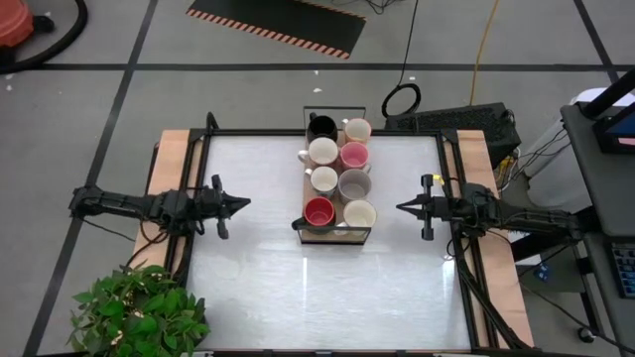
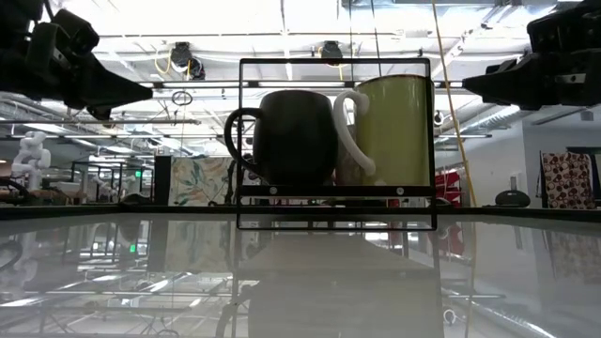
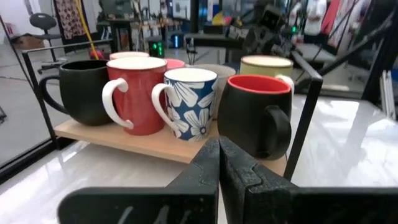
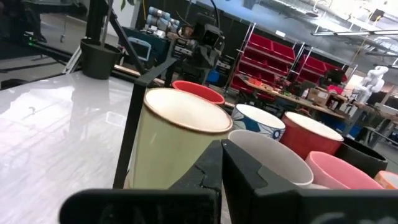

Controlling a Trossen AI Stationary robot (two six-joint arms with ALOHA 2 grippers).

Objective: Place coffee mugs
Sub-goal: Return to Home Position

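Several coffee mugs stand in two rows on a long light-wood tray (image 1: 307,167) with a black wire frame at the table's middle. At its near end are a black mug with a red inside (image 1: 318,211) (image 3: 255,115) and a cream mug (image 1: 359,214) (image 4: 177,143). A grey (image 1: 355,183), a pink (image 1: 354,155) and a black mug (image 1: 321,127) stand farther back. My left gripper (image 1: 243,204) (image 3: 219,155) is shut, level, left of the tray and pointing at it. My right gripper (image 1: 400,207) (image 4: 222,155) is shut, level, right of the tray. Neither holds anything.
A potted green plant (image 1: 139,312) stands at the table's near left corner. Black frame rails (image 1: 327,133) and wooden side boards (image 1: 171,159) border the white tabletop. Bare tabletop (image 1: 317,293) lies between the tray and the near edge.
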